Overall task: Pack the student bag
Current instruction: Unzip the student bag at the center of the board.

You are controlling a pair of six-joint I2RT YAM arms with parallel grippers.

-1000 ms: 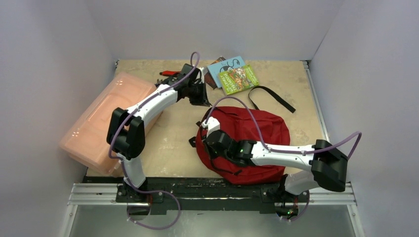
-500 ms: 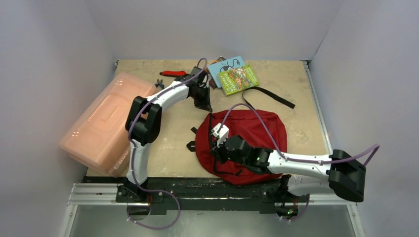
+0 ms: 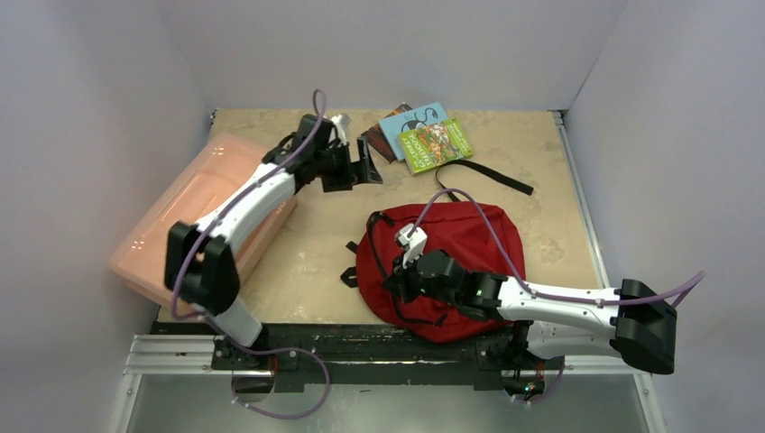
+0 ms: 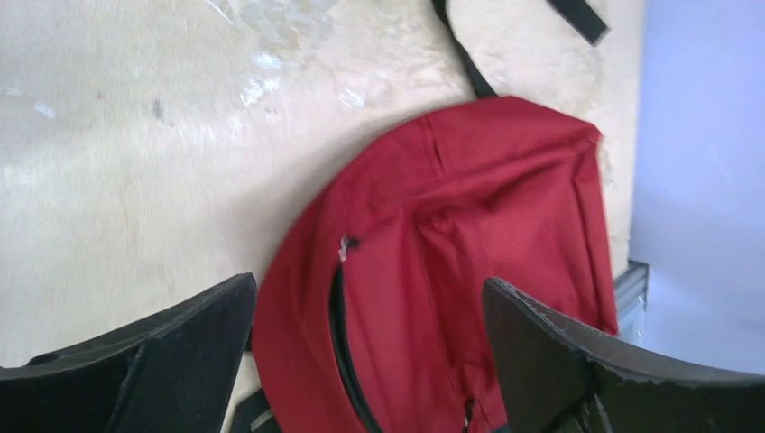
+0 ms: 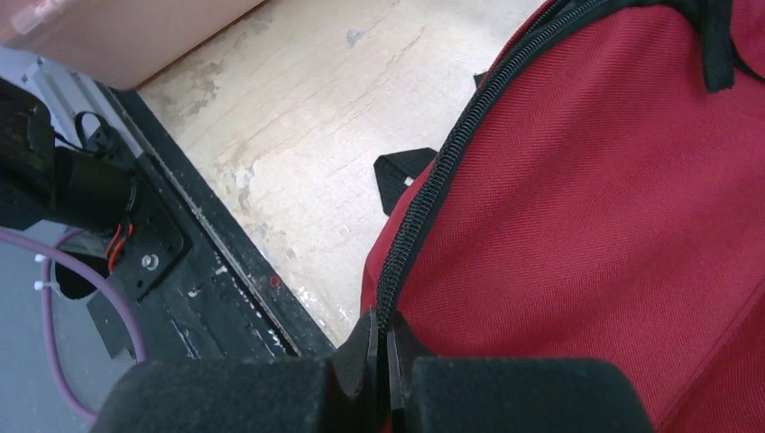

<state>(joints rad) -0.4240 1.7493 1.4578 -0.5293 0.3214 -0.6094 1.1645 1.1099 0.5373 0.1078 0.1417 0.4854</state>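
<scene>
The student bag is a red backpack lying flat on the table near the front, with its black strap trailing toward the back. My right gripper sits at the bag's left edge. In the right wrist view this gripper is shut on the black zipper along the red fabric. My left gripper hovers open behind the bag, apart from it. In the left wrist view that gripper holds nothing, and the bag lies below between its fingers.
A pink translucent box lies along the left side. Books are stacked at the back centre. A black strap buckle rests on the table left of the bag. The metal base rail runs along the near edge.
My left gripper has opened and risen a little, away from the bag. My right gripper has stayed shut and slid along the bag's left edge toward the near side.
</scene>
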